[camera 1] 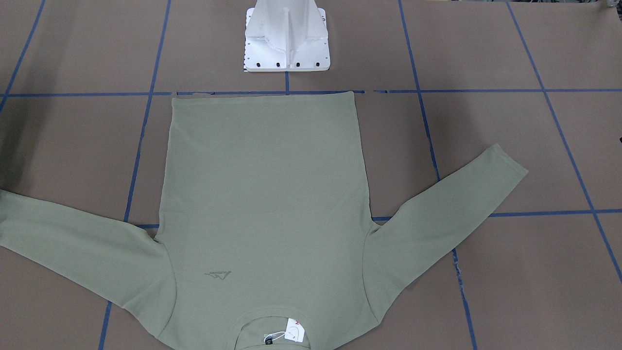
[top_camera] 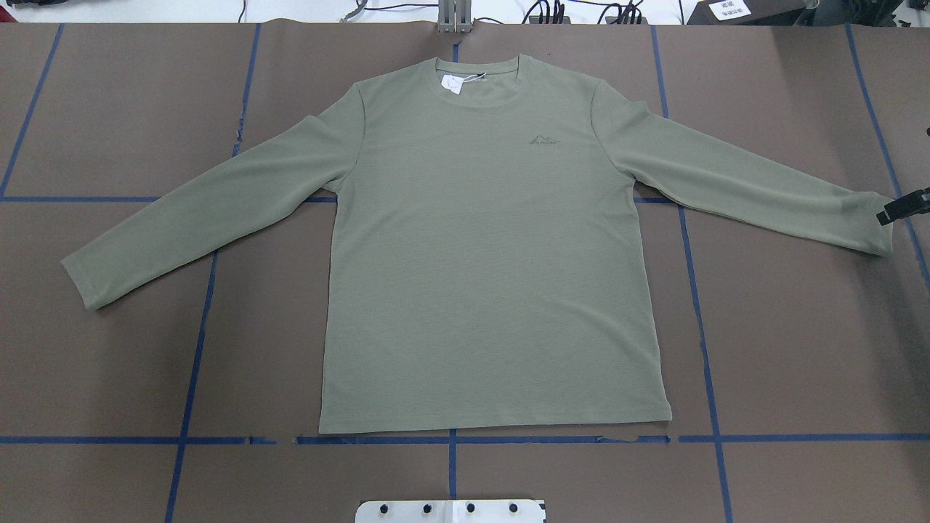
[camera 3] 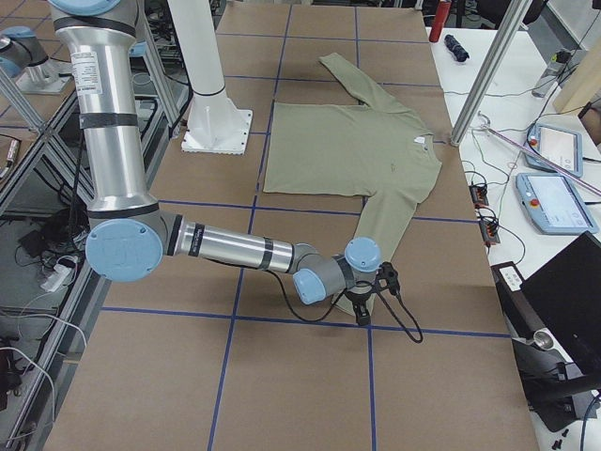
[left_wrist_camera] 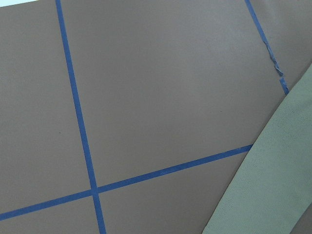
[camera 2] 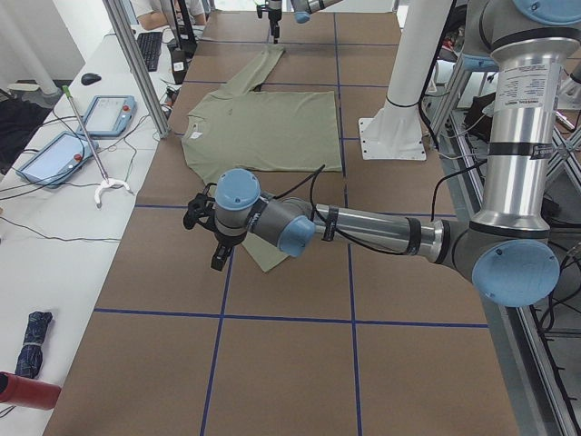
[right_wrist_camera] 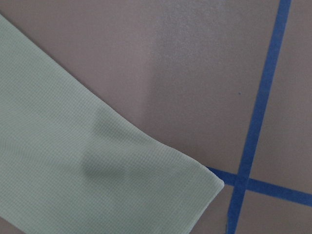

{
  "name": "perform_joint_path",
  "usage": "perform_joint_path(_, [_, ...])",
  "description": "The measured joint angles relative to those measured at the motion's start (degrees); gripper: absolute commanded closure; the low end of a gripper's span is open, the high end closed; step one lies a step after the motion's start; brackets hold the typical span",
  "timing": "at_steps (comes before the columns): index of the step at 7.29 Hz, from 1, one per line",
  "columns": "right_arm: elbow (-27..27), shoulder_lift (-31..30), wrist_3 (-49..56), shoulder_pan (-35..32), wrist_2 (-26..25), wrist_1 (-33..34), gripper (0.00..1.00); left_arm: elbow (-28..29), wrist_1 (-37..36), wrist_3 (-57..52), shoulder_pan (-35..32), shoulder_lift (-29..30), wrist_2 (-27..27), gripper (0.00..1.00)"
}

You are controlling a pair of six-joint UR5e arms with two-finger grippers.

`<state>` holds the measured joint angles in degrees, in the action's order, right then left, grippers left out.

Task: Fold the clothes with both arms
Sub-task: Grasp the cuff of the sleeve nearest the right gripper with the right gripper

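The clothes are one sage-green long-sleeved shirt [top_camera: 494, 254] lying flat and face up, both sleeves spread, collar away from the robot's base [camera 1: 262, 194]. In the exterior left view my left gripper [camera 2: 218, 259] hangs by the left sleeve's cuff [camera 2: 272, 256]; I cannot tell whether it is open or shut. The left wrist view holds only a strip of sleeve [left_wrist_camera: 273, 185]. My right gripper [camera 3: 362, 318] hovers at the right cuff [right_wrist_camera: 97, 161], showing overhead as a small black piece [top_camera: 901, 205]; I cannot tell its state.
The white pedestal base [camera 1: 286, 39] stands just behind the shirt's hem. Blue tape lines [top_camera: 189, 439] grid the brown tabletop. A side bench carries teach pendants [camera 2: 104, 113] and cables behind aluminium posts [camera 2: 136, 64]. A person sits at the far end [camera 2: 159, 9].
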<state>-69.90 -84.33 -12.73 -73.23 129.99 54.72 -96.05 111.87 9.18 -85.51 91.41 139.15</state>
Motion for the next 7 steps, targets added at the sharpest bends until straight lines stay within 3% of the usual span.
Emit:
perform_joint_path(5, [2.93, 1.32, -0.01, 1.86, 0.17, 0.14, 0.02, -0.5, -0.04, -0.12, 0.0, 0.09, 0.07, 0.0])
perform_joint_path(7, [3.3, 1.42, -0.01, 2.24, 0.2, 0.14, 0.55, -0.87, -0.07, -0.12, 0.0, 0.11, 0.07, 0.0])
